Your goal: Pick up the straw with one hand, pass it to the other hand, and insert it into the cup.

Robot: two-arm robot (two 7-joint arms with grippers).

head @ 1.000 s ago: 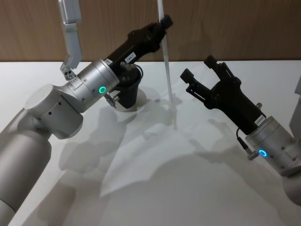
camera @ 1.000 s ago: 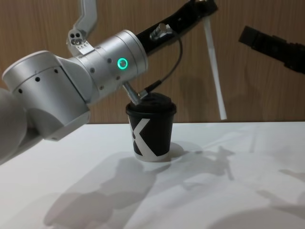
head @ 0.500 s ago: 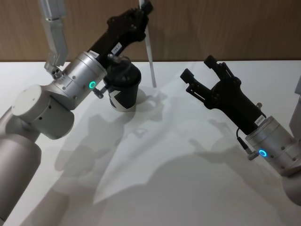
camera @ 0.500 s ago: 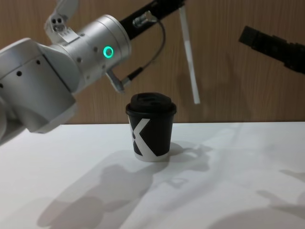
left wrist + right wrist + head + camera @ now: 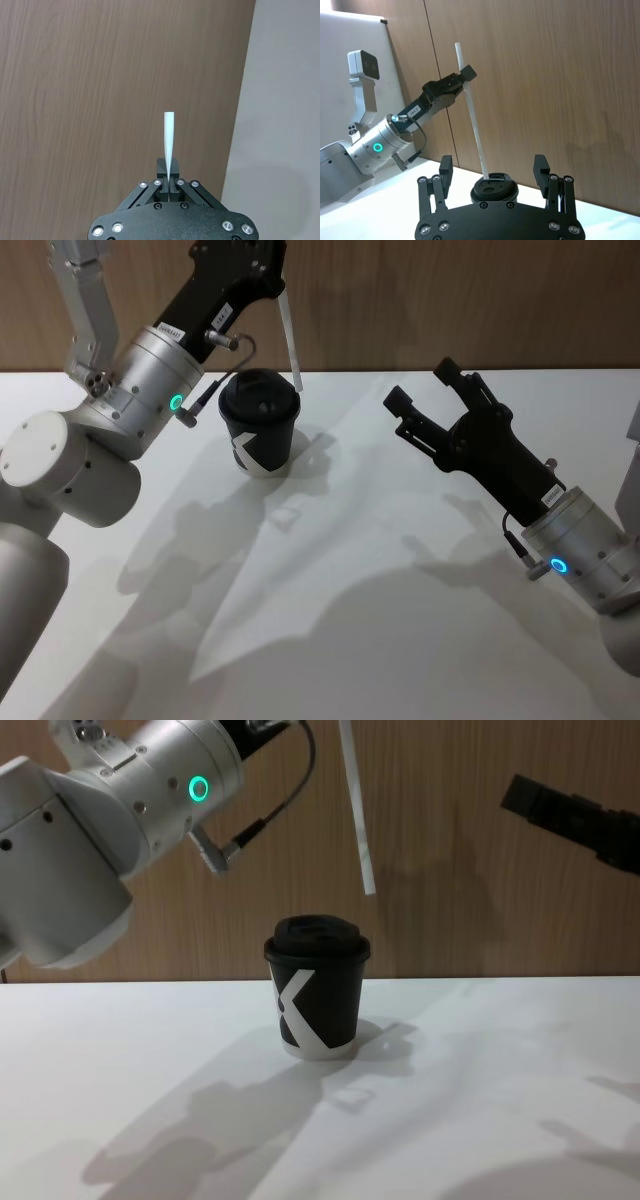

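Observation:
The white straw (image 5: pixel 290 340) hangs nearly upright with my left gripper (image 5: pixel 272 262) shut on its upper part. Its lower end (image 5: pixel 369 890) hovers a little above the lid, at the cup's right edge, touching nothing. The black lidded cup (image 5: pixel 316 985) with a white mark stands on the white table (image 5: pixel 400 620). In the left wrist view the fingers (image 5: pixel 169 182) pinch the straw (image 5: pixel 169 142). My right gripper (image 5: pixel 420 383) stands open to the right of the cup, holding nothing. Its wrist view shows the straw (image 5: pixel 472 120) above the cup (image 5: pixel 494 189).
A wooden wall (image 5: pixel 480 300) runs behind the table. The left arm's silver wrist (image 5: pixel 150 780) with a green ring hangs above and to the left of the cup. A finger of the right gripper (image 5: pixel 560 812) shows high on the right.
My left gripper has risen and swung left with the straw. The straw's lower end went from beside the cup on its right to just above the lid. The right arm has not moved.

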